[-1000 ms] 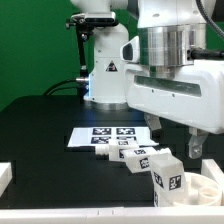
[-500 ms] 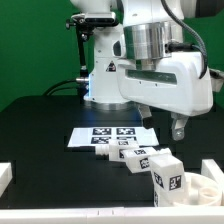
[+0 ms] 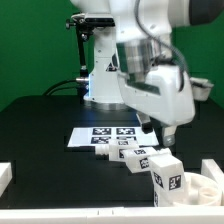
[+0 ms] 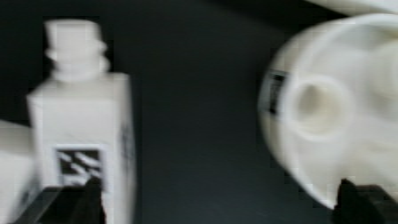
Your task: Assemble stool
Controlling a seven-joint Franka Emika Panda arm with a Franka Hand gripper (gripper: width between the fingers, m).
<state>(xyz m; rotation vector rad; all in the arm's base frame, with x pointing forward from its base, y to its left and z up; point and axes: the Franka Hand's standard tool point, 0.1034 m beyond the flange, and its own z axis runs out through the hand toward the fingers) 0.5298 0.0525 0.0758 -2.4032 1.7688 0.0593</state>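
Observation:
The stool's round white seat [image 3: 207,186] lies at the exterior view's right front; in the wrist view [image 4: 338,100] it shows a round hole. White tagged legs lie in front of the marker board: one [image 3: 108,151], another [image 3: 140,158], and a third [image 3: 166,176] standing against the seat. The wrist view shows one leg [image 4: 80,115] with its peg end. My gripper [image 3: 158,128] hangs above the legs and seat, open and empty. In the wrist view the gripper [image 4: 214,205] has dark fingertips [image 4: 64,205] well apart, with bare black table between them.
The marker board [image 3: 100,135] lies flat on the black table behind the legs. The robot base [image 3: 105,75] stands at the back. A white block [image 3: 5,176] sits at the front left edge, and a white strip [image 3: 80,216] runs along the front.
The arm has swung toward the exterior view's left and tilted, bringing the gripper from over the seat to over the legs. The parts have not moved.

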